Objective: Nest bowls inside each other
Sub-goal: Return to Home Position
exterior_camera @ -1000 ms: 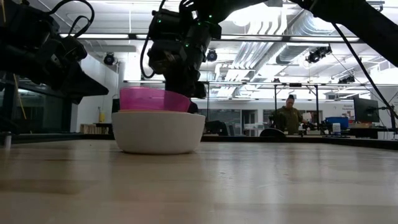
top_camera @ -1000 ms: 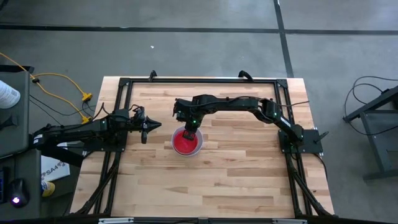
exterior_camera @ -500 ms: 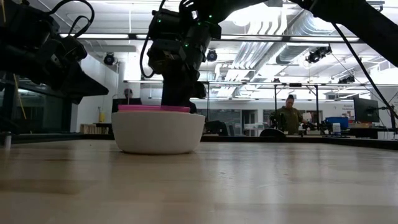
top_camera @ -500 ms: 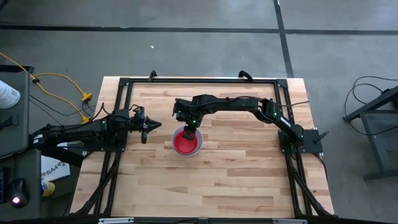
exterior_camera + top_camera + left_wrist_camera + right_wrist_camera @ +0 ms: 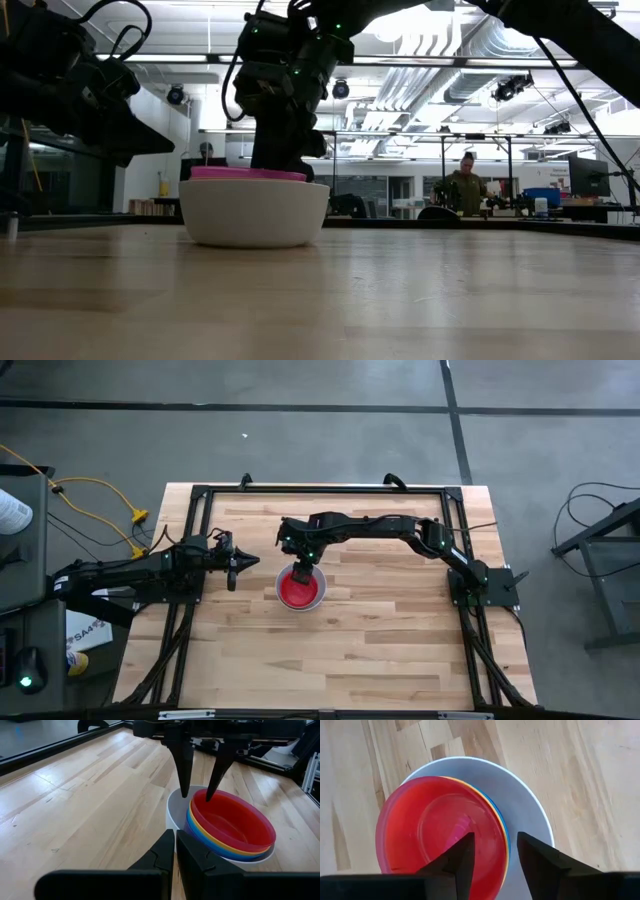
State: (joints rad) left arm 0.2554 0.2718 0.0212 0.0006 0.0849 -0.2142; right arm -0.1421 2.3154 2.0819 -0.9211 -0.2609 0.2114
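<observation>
A red bowl [image 5: 230,817] sits nested on top of a yellow-orange one [image 5: 216,848] and a blue one [image 5: 199,841]. All of them lie inside the white bowl [image 5: 255,212], which rests on its base at mid-table [image 5: 300,590]. My right gripper [image 5: 495,836] hangs open over the stack's far rim, pointing steeply down. One of its fingers is outside the red rim and one is over the red bowl's inside [image 5: 196,797]. My left gripper [image 5: 175,840] waits shut, to the left of the stack [image 5: 245,563] and clear of it. My right gripper stands open astride the red bowl's far rim [image 5: 202,795], coming from above. I cannot tell whether either fingertip touches the rim. The bowl rests in the stack, not in the fingers.
A black frame [image 5: 320,488] runs around the wooden table top. Bare wood lies in front of and to the right of the stack [image 5: 380,640]. Beyond the table the low view shows a room with a person [image 5: 465,190] far off.
My right gripper has opened and let go of the red bowl. A second ago the bowl was held tilted above the white bowl. It has dropped level into the stack, so that only its rim shows above the white bowl. The arm itself has hardly moved.
</observation>
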